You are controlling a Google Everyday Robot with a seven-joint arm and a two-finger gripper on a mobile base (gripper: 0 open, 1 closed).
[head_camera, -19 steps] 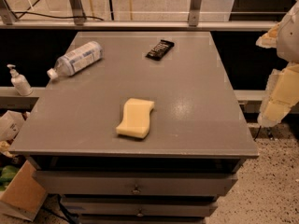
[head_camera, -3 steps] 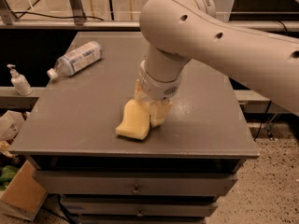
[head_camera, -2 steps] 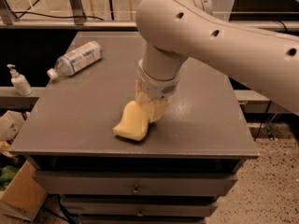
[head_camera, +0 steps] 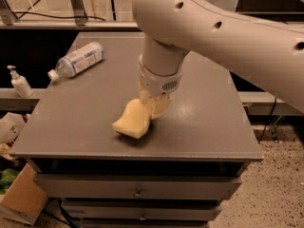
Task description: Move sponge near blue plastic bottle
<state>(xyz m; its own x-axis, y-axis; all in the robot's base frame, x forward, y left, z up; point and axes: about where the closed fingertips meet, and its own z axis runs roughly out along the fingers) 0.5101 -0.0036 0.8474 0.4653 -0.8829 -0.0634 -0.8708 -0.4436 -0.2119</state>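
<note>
The pale yellow sponge [head_camera: 131, 121] sits near the front middle of the grey table [head_camera: 95, 103], its right end tilted up off the surface. My gripper [head_camera: 151, 106] comes down from the big white arm and is shut on the sponge's right end. The blue plastic bottle [head_camera: 77, 60] lies on its side at the table's far left, white cap pointing to the left edge, well apart from the sponge.
A small white pump dispenser [head_camera: 19, 81] stands on a lower ledge left of the table. A cardboard box [head_camera: 19, 201] sits on the floor at the lower left. The table has drawers [head_camera: 137, 189] below its front edge.
The gripper has closed on the sponge and tilted it up, shifting it slightly left. The bottle has not moved.
</note>
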